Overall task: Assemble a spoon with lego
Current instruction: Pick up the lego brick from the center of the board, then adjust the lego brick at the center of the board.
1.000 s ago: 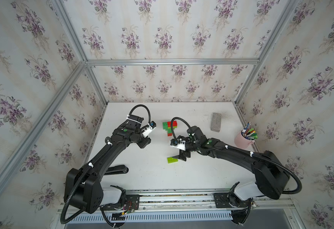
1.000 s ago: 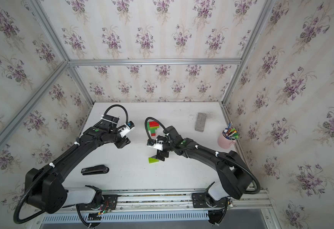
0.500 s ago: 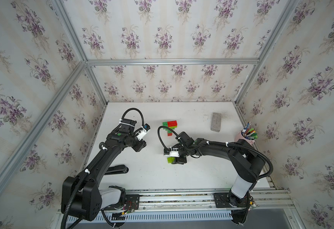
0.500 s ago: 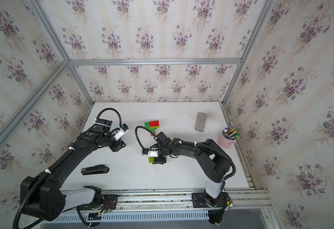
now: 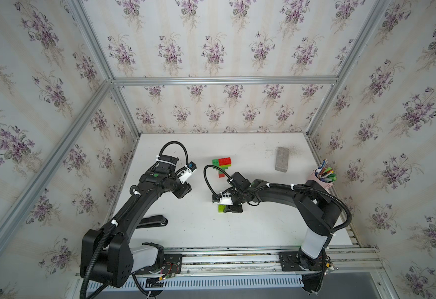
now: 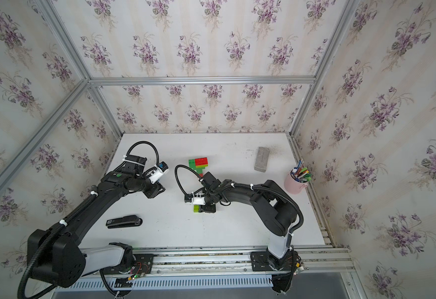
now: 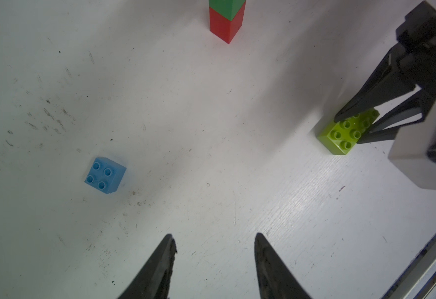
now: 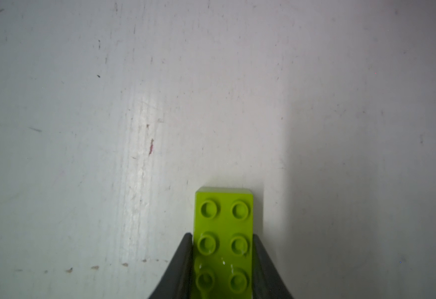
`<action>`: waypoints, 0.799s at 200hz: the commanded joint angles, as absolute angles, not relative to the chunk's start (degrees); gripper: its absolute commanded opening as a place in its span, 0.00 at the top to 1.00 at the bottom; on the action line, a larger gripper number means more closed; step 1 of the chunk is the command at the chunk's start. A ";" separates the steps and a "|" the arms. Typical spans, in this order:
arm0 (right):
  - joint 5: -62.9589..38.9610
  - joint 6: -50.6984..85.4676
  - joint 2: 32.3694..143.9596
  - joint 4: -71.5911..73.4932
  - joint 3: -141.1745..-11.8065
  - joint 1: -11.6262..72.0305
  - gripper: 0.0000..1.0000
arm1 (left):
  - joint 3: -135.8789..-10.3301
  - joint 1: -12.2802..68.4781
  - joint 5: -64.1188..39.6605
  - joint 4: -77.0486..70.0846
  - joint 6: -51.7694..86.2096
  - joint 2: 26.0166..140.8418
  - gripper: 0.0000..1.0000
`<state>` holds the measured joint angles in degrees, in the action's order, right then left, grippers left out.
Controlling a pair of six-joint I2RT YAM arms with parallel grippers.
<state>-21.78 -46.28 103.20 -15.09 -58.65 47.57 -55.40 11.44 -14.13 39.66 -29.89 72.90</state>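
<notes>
Right wrist view: my right hand (image 8: 222, 236) pinches the lime brick (image 8: 224, 214) across its narrow width, one finger flat on each long side, studs up. The brick appears to rest on the desk (image 8: 82, 129).

In both top views, hand and brick lie near the spoon (image 5: 221, 165), on the side of it toward my arm bases and clear of its red stem end. The spoon is a partial build of green, red and lime bricks.

Left wrist view: my left hand (image 7: 213, 236) is spread and empty over bare desk. The blue brick (image 7: 105, 175) sits studs up, well apart from the spoon's stem.

Step judged in hand: carrying the lime brick to the spoon. I should lift straight up, keep the brick level so it cannot pivot in the pinch, square its edges to the spoon, then press evenly. My left hand could steady the spoon.

No writing is readable. The stapler (image 6: 123, 222), far from the spoon, bears a white tag too small to read.
</notes>
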 commanded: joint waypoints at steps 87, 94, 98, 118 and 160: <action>-20.50 -47.47 86.30 -25.33 -60.67 36.46 0.78 | -65.67 20.13 -18.05 28.89 -22.59 88.82 0.46; -20.50 -47.71 85.57 -25.61 -60.66 35.28 0.78 | -66.93 20.68 -17.62 27.92 -21.67 90.53 0.47; -20.46 -47.87 85.15 -25.85 -60.66 34.65 0.78 | -67.70 20.85 -17.23 27.42 -21.04 91.58 0.47; -20.00 -48.01 83.81 -26.37 -60.72 32.59 0.79 | -71.65 21.17 -17.03 26.35 -19.46 95.92 0.48; -20.04 -47.53 83.27 -26.10 -60.87 31.64 0.79 | -76.31 21.18 -16.88 26.10 -19.47 100.47 0.48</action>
<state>-19.77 -46.89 83.40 -25.15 -60.47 31.81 -74.56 21.19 -17.23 27.40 -20.45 99.15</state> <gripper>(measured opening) 0.306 0.522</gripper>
